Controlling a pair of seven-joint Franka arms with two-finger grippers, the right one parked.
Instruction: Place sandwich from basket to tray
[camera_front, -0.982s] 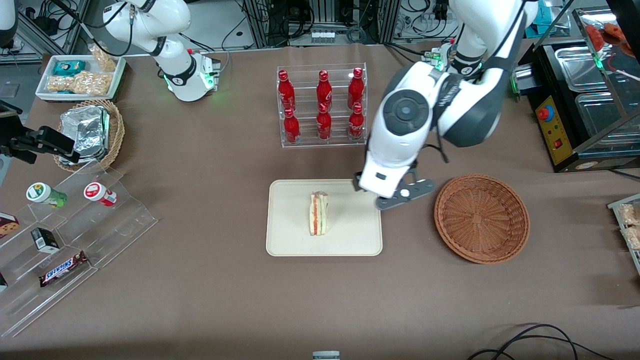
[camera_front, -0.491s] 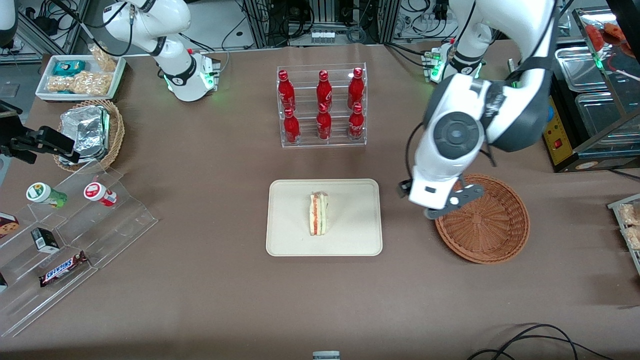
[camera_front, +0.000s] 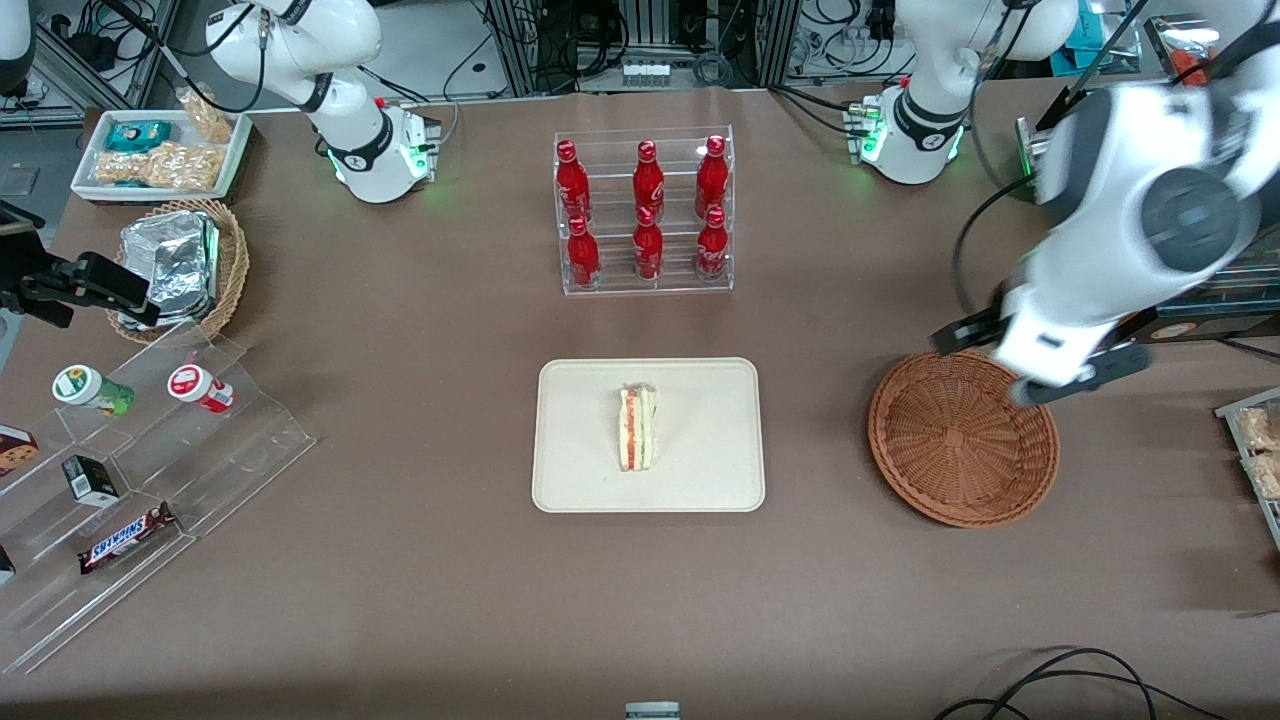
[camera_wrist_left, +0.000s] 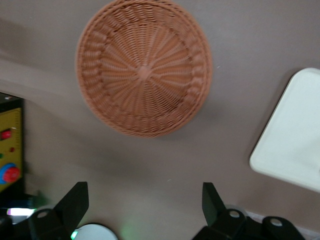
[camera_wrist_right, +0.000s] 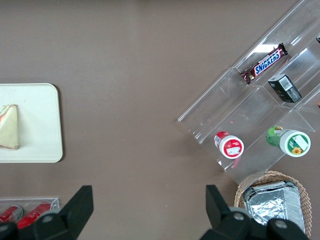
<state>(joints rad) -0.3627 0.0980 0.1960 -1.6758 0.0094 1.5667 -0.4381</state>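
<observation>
The sandwich (camera_front: 637, 430) lies on its side in the middle of the cream tray (camera_front: 700, 480), its orange-red and green filling edge showing; it also appears in the right wrist view as the sandwich (camera_wrist_right: 9, 127) on the tray (camera_wrist_right: 42, 125). The reddish-brown basket (camera_front: 960, 440) stands beside the tray toward the working arm's end and holds nothing. My gripper (camera_front: 1040, 360) hovers high above the basket's rim, on the side farther from the front camera. It is open with nothing between its fingers. The left wrist view shows the empty basket (camera_wrist_left: 144, 67), a tray corner (camera_wrist_left: 295, 145) and the gripper (camera_wrist_left: 144, 195).
A clear rack of red bottles (camera_front: 645, 210) stands farther from the front camera than the tray. A black and yellow machine (camera_front: 1120, 250) sits close to the basket at the working arm's end. A stepped acrylic shelf (camera_front: 150, 450), a foil-packet basket (camera_front: 185, 265) and a snack tray (camera_front: 160, 150) lie toward the parked arm's end.
My gripper has swung away from the tray's edge and now hangs high above the basket's rim, still open. The sandwich has stayed on the tray.
</observation>
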